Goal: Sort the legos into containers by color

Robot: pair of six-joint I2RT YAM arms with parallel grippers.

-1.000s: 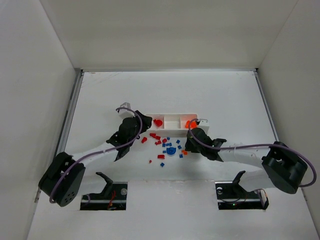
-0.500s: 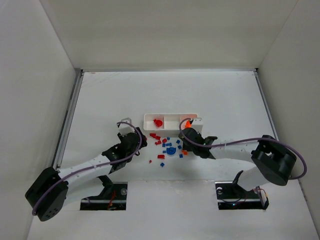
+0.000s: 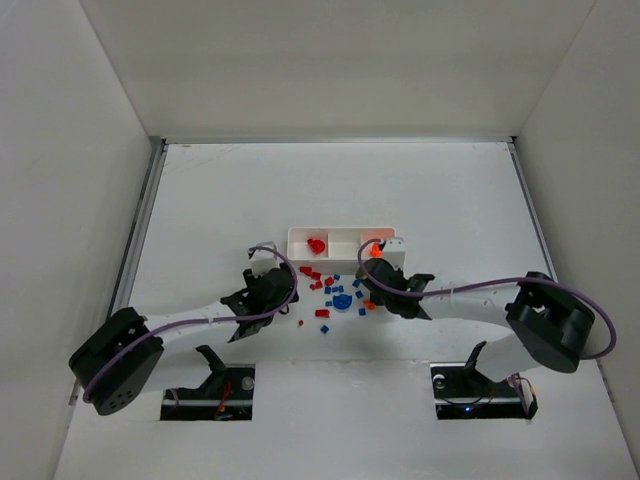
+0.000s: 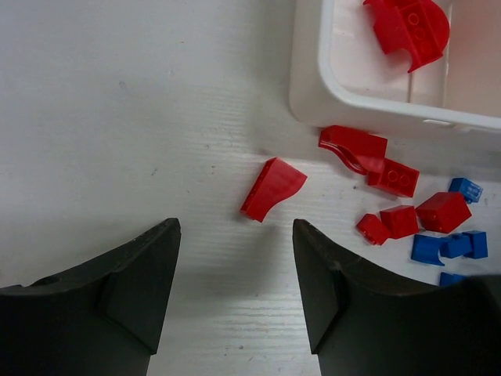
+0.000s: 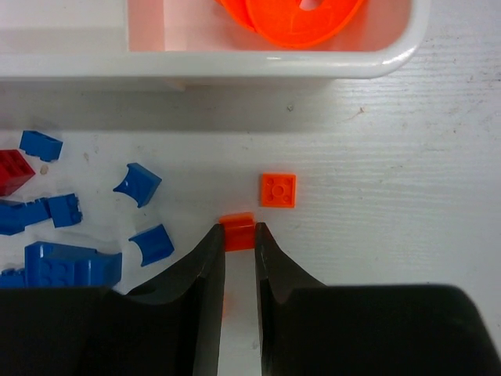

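The legos lie scattered in front of the white tray of containers. My right gripper is down on the table, shut on a small orange lego, and a flat orange square lego rests just beyond it. My left gripper hangs open over bare table, a curved red lego lying just past its tips. A big red lego sits in the left container, and a round orange piece in the right one.
Blue legos lie left of the right gripper, red bricks and blue ones right of the left gripper. The tray wall stands close ahead of both grippers. Enclosure walls ring the table.
The right jaws have closed on the small orange lego. The left gripper has drawn back from the tray to the table left of the pile, and its jaws have widened.
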